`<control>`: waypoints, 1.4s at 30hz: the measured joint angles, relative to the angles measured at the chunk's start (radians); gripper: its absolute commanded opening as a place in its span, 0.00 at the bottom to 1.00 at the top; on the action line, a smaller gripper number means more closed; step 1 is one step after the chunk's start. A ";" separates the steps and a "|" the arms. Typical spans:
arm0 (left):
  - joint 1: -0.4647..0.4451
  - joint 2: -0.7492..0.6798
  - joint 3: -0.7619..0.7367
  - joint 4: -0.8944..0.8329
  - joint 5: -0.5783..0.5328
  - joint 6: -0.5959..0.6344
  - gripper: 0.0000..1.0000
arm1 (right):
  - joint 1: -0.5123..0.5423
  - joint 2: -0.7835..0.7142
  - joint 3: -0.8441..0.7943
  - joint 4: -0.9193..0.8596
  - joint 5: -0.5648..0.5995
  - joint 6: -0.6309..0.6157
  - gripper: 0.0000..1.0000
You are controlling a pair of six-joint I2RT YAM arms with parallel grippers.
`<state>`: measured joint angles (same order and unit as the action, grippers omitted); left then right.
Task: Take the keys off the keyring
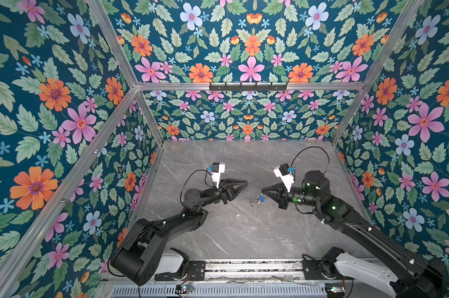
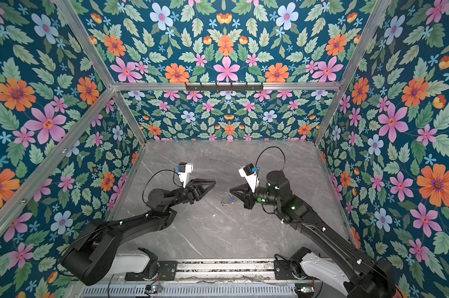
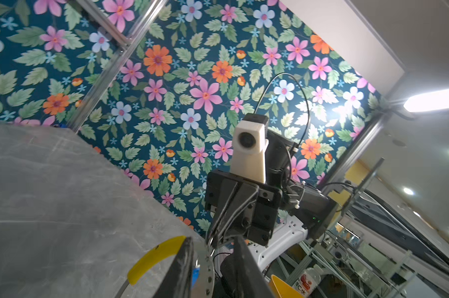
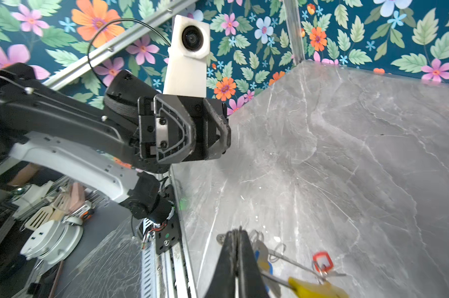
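1. Right hand [image 4: 237, 240] was clamped shut on the keyring [image 4: 313, 288], held over the table [image 4: 347, 154]; the keys [image 4: 322, 262] dangled from it.
2. Left hand [image 1: 244, 184] stood near, jaws partly apart, seemingly empty.
3. Risk: swinging keys could dodge its pinch, or a tug could pull the thin ring free.

Grey marble-veined tabletop [image 1: 238, 232] fills the lower middle of both top views, walled by dark-blue floral wallpaper [image 1: 251, 51]; a black hook rail [image 1: 247, 87] sits at upper centre.
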<state>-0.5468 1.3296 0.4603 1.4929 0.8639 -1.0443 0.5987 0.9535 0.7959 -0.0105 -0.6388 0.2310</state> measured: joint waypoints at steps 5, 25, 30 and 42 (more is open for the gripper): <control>-0.053 -0.043 0.018 0.013 0.033 0.032 0.23 | -0.002 -0.074 -0.016 0.006 -0.077 0.019 0.00; -0.150 -0.079 0.064 -0.127 0.108 0.164 0.23 | -0.002 -0.030 -0.008 0.234 -0.207 0.184 0.00; -0.152 -0.077 0.072 -0.142 0.111 0.172 0.23 | 0.009 -0.013 0.006 0.247 -0.217 0.189 0.00; -0.153 -0.083 0.081 -0.149 0.125 0.180 0.15 | 0.024 0.005 0.011 0.254 -0.216 0.188 0.00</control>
<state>-0.6994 1.2469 0.5415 1.3441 0.9890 -0.8646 0.6231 0.9588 0.8066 0.2432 -0.8551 0.4187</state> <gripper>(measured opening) 0.153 0.051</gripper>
